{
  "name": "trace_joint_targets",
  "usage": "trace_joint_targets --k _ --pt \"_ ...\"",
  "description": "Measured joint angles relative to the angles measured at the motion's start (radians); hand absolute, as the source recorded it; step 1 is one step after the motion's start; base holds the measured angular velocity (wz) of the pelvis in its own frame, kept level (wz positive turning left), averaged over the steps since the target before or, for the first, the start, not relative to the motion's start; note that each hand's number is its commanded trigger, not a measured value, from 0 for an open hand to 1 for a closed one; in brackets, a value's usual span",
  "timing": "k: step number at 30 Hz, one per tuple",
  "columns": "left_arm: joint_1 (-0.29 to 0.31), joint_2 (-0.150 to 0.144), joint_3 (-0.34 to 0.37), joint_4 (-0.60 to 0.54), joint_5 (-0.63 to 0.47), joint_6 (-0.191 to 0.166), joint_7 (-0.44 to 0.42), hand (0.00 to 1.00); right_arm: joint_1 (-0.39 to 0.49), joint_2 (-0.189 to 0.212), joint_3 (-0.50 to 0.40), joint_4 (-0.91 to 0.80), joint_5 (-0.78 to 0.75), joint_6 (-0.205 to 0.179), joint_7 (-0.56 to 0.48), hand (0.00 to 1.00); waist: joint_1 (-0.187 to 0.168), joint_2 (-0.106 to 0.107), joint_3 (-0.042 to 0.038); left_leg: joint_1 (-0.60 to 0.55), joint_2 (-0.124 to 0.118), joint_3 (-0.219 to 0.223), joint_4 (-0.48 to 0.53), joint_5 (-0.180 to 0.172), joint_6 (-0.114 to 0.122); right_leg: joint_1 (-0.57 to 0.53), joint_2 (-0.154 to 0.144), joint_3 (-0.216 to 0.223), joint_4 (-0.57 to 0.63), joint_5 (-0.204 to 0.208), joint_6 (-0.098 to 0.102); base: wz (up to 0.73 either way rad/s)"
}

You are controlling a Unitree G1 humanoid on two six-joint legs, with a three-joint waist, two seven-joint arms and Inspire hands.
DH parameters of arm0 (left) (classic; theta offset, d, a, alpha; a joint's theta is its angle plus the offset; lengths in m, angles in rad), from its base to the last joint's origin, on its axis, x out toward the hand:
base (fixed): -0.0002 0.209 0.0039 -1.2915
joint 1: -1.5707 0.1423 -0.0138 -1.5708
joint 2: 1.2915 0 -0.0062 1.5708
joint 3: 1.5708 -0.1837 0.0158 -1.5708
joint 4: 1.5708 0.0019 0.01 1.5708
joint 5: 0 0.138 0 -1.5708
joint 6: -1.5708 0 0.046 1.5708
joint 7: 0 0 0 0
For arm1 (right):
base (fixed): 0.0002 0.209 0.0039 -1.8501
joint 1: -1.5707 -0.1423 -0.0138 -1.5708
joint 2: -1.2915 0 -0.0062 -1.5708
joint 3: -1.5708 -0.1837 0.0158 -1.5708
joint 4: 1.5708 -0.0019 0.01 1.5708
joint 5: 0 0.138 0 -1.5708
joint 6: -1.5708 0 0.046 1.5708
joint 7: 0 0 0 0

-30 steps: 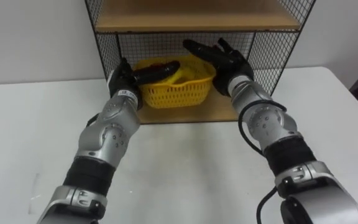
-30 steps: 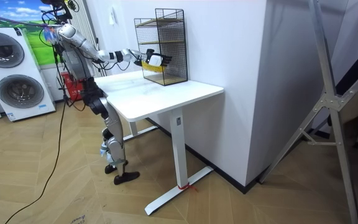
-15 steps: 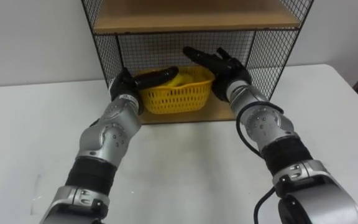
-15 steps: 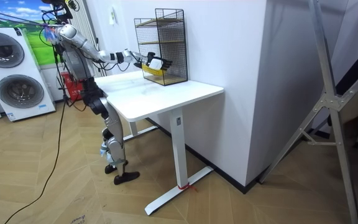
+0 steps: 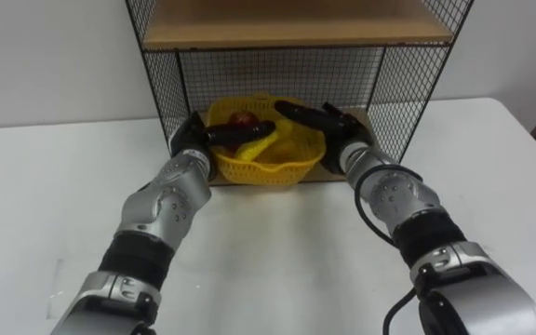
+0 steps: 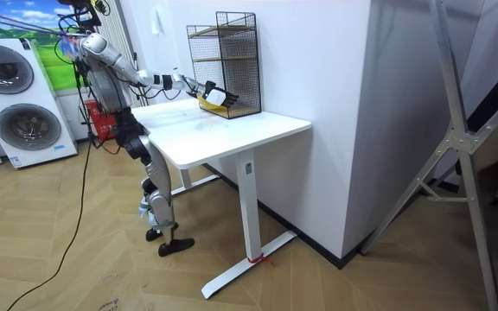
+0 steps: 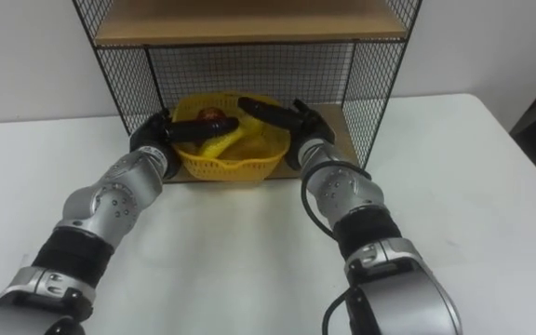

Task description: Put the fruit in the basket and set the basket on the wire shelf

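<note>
The basket (image 5: pixel 266 162) is bright yellow plastic with a slotted wall and a wavy rim, and it tips a little toward the robot so its inside shows. It is at the front of the bottom wooden board of the black wire shelf (image 5: pixel 277 76), which stands on the white desk (image 5: pixel 277 244). Whether the basket rests fully on that board cannot be told.

Inside lie one red round fruit (image 5: pixel 242 119) toward the back and one yellow, long fruit (image 5: pixel 270 142) in the middle.

The left hand (image 5: pixel 196 137) is at the basket's left rim and its dark fingers (image 5: pixel 246 132) reach out straight across the top. The right hand (image 5: pixel 335 130) is at the right rim with its fingers (image 5: pixel 296 111) likewise stretched over the basket, not curled round anything.

There is one basket, two pieces of fruit, one shelf and two hands. In the room view the robot stands at the desk's long side, both arms held out to the shelf.
</note>
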Motion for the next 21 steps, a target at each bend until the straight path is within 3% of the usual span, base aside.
trace_joint_targets --k 4,15,21 --pt "0.000 0.011 -0.001 0.008 0.002 -0.007 -0.024 0.00 0.000 0.000 0.004 0.000 -0.049 0.000 0.033 0.00 0.000 0.001 0.0028 0.002 0.000 -0.001 0.000 0.000 0.000 0.003 0.001 0.000 -0.002 0.000 0.000 0.00" --pt "0.000 0.023 -0.004 0.003 0.023 -0.006 -0.040 0.00 0.000 -0.008 0.007 -0.025 -0.083 0.000 0.050 0.00 -0.002 0.004 -0.0002 -0.007 0.000 -0.001 0.000 0.004 0.000 -0.008 0.002 -0.001 0.000 0.000 0.000 0.00" --pt "0.000 0.027 -0.005 0.003 0.042 0.010 -0.040 0.00 0.000 -0.023 0.006 -0.038 -0.114 0.000 0.052 0.00 -0.001 0.008 -0.0118 -0.007 0.000 0.001 0.000 0.004 -0.001 -0.010 0.002 0.001 0.002 0.000 0.000 0.00"
